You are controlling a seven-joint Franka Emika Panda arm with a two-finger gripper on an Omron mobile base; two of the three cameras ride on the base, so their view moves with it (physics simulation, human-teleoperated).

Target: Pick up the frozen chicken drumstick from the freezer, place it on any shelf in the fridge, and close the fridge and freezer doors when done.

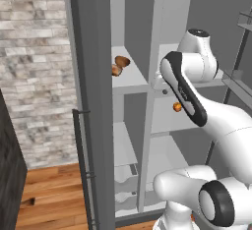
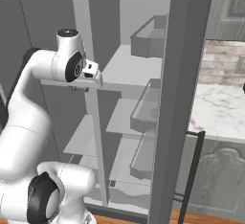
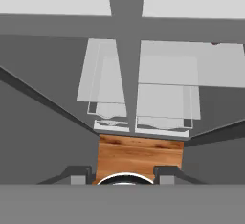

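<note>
Hand (image 3: 122, 173) fingertips cropped, grip unclear

Both base views look forward from behind the arm, left and right, close to the open fridge (image 2: 139, 74) and freezer (image 1: 129, 76), sharing their shelves. The hand view looks steeply down past them to the wooden floor (image 3: 139, 152).

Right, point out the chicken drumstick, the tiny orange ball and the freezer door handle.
frozen chicken drumstick (image 1: 122, 61): left base view, its tan top lobe.
orange ball (image 1: 176, 107): left base view, its centre.
freezer door handle (image 1: 83, 165): left base view, midway down the thin vertical bar.
</note>
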